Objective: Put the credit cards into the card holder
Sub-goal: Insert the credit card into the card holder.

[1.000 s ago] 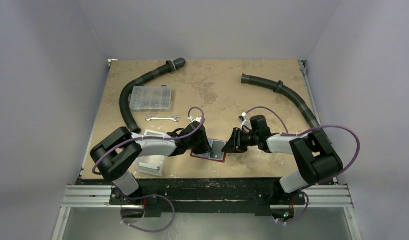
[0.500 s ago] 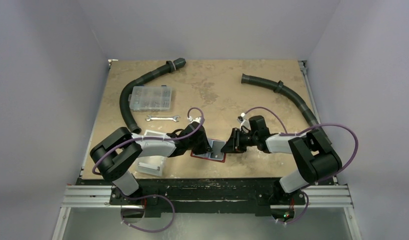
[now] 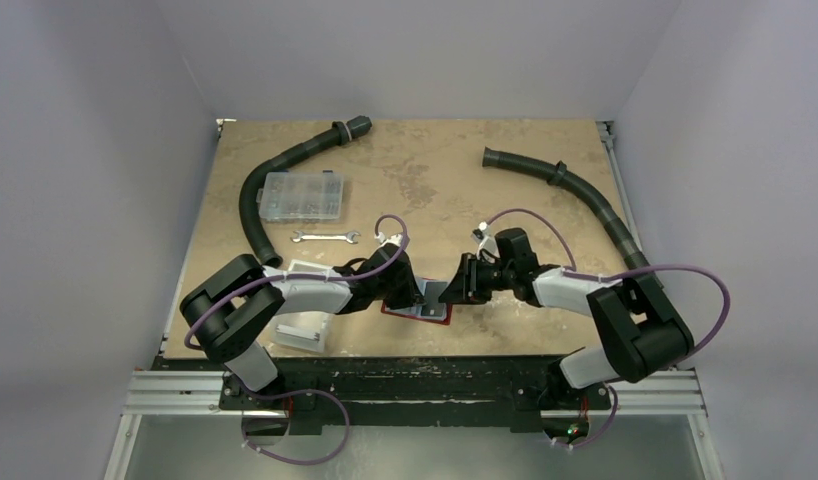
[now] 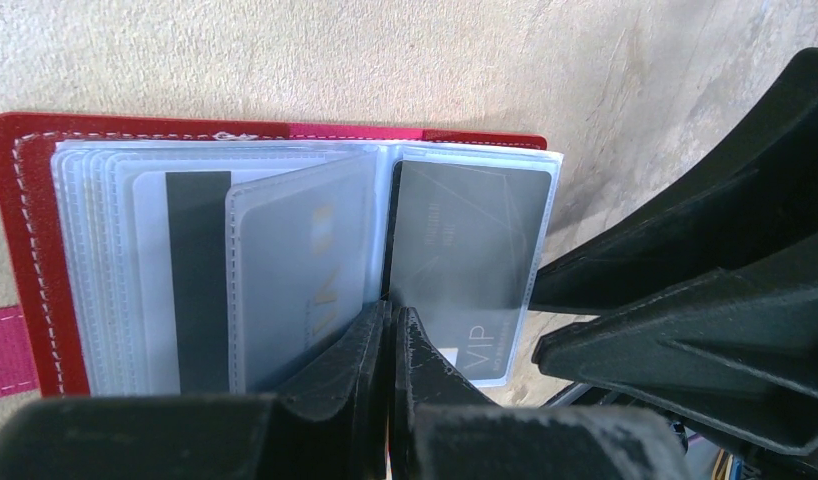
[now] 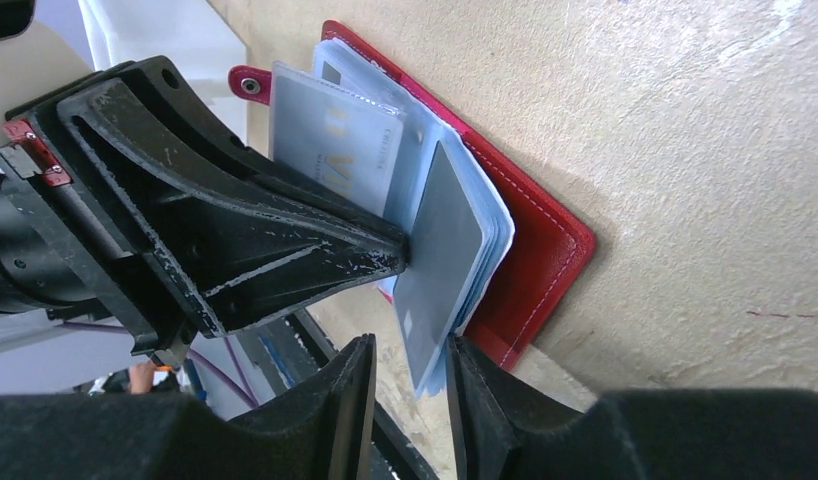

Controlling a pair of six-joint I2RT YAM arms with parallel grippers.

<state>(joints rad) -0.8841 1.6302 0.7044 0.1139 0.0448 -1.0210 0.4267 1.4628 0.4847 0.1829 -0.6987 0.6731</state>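
Left fingers (image 4: 390, 325): closed, tips pressed down at the fold between the clear sleeves (image 4: 105, 270), pinning the pages flat.
Card holder (image 3: 417, 310): red, lying open on the tabletop (image 3: 435, 190) near its front edge, between the two arms; the snap tab is on its left side.
Pale card (image 4: 300, 270): in a half-raised sleeve just left of the fold.
Grey card (image 5: 440, 250): in the sleeve just right of the fold; its long axis runs along the fold.
Right fingers (image 5: 410, 350): parted, straddling the grey card's free long edge, with a gap on one side, so a loose hold and no pinch.
Nearer arm: the right.
Next move, as I judge it: close the right fingers on the sleeve's free edge.
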